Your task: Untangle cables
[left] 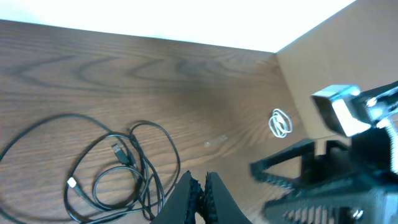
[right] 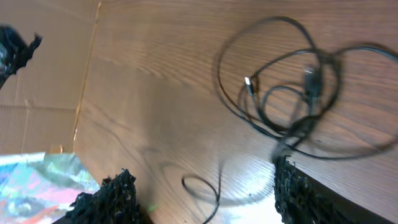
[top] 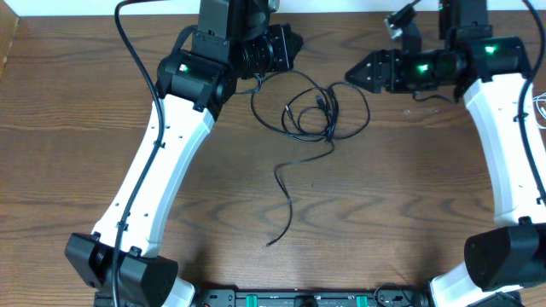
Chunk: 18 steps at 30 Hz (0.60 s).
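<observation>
While the cables (top: 311, 109) lie as a loose overlapping bundle of black loops on the far middle of the table (top: 409, 213), between the two end effectors, several risks can be judged; the left end effector (left: 199, 190) is seen with its fingers pressed together, and no strand can be made out between them, though one loop passes just beside them; the right end effector (right: 202, 180) is held with its fingers spread wide and nothing between them, aimed at the bundle from the right

If two crossing strands are pinched at once, the loops are likely to be drawn tighter rather than freed, since the crossings are crowded near the middle of the bundle; if a pull is made along the table while the other side is not held down, the whole bundle is likely to be dragged as one piece, as the cords are light and nothing anchors them; a plug end (right: 249, 82) could be caught inside a loop and a knot could be formed; a closed left end effector could also push strands aside instead of taking one

The long axis of the bundle is judged to run from the far side toward the near edge; the loops are gathered at the far end, and a single wavy tail (top: 286, 200) is laid out toward the robot, its free end pointing at the near edge and slightly to the left; a small white coil (left: 280, 122) is seen well apart, on the right
</observation>
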Each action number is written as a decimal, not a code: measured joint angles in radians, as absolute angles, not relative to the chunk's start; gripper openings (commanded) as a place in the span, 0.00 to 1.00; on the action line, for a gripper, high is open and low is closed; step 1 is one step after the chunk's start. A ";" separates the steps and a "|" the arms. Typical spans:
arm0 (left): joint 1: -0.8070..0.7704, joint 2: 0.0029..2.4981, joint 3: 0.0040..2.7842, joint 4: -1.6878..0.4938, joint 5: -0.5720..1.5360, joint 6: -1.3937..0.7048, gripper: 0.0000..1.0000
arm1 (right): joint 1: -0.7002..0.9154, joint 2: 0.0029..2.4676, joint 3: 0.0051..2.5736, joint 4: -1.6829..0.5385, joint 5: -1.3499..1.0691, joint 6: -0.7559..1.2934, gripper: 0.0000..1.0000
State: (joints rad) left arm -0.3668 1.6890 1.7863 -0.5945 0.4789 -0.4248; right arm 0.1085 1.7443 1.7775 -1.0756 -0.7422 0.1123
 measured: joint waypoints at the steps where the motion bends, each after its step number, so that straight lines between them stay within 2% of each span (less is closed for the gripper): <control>1: -0.367 1.689 1.786 -0.588 0.488 -0.431 0.08 | 0.118 1.744 1.777 -1.071 -0.744 0.113 0.69; 10: -0.367 1.689 1.786 -0.656 0.500 -0.413 0.08 | 0.123 1.744 1.777 -1.065 -0.630 0.164 0.72; 14: -0.367 1.710 1.786 -0.729 0.459 -0.394 0.27 | 0.070 1.744 1.777 -1.074 -0.553 0.212 0.75; 18: -0.371 1.774 1.786 -0.775 0.437 -0.385 0.32 | 0.002 1.744 1.777 -1.090 -0.492 0.236 0.78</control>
State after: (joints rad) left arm -0.3710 1.7737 1.7863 -0.7753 0.4374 -0.3847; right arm 0.0021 1.7443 1.7771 -1.0897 -0.4923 0.2363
